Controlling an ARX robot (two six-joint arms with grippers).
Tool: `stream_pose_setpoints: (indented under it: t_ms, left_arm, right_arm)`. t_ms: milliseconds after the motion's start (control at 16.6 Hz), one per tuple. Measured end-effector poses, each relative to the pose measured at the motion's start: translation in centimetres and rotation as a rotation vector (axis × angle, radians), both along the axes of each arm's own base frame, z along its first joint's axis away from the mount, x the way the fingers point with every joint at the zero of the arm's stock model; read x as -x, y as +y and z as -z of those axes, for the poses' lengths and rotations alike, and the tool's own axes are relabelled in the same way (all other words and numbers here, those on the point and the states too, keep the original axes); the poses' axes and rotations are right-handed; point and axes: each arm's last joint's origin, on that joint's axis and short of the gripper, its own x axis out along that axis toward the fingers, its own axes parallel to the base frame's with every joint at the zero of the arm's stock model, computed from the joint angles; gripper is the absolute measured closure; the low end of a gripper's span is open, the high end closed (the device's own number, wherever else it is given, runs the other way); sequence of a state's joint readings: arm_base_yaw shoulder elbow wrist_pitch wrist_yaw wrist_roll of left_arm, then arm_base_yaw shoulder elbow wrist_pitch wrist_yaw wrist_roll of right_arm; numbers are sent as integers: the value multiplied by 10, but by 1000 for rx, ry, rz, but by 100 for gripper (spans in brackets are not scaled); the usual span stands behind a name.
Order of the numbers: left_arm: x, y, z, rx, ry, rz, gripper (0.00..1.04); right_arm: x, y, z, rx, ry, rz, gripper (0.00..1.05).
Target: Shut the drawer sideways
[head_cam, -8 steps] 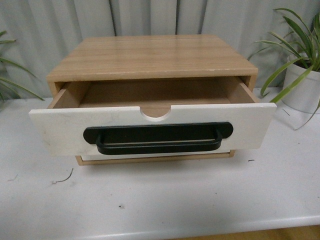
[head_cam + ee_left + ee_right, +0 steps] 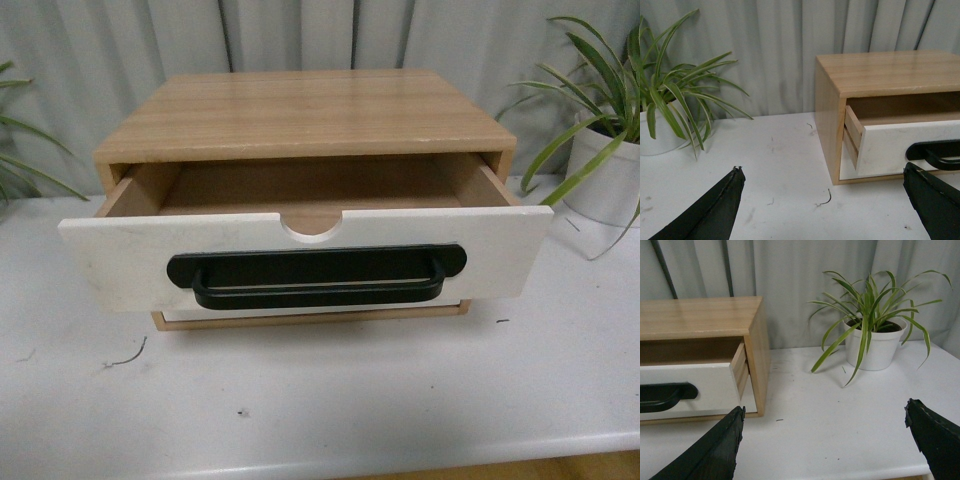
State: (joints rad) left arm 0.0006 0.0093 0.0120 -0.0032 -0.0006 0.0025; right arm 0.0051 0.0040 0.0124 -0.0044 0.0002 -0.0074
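The white-fronted drawer (image 2: 120,255) stands pulled well out of the upper slot of a low wooden cabinet (image 2: 300,110) in the middle of a white tabletop (image 2: 350,400), its black bar handle (image 2: 315,277) facing forward. The left hand (image 2: 822,171) hangs off the cabinet's left side, fingers spread wide and holding nothing. The right hand (image 2: 825,406) hangs off the right side, likewise spread and holding nothing. Neither touches drawer or cabinet. A potted plant (image 2: 875,340) sits on the tabletop near the cabinet's right end, before a grey curtain (image 2: 300,35).
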Motion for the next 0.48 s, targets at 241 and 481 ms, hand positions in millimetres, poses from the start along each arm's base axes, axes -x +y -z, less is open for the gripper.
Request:
stream_pose_setpoints:
  t_ms: [241,481]
  left_arm:
    - [0,0,0,0,0,0,7]
    - [0,0,0,0,0,0,7]
  right_arm:
    - [0,0,0,0,0,0,6]
    - [0,0,0,0,0,0,6]
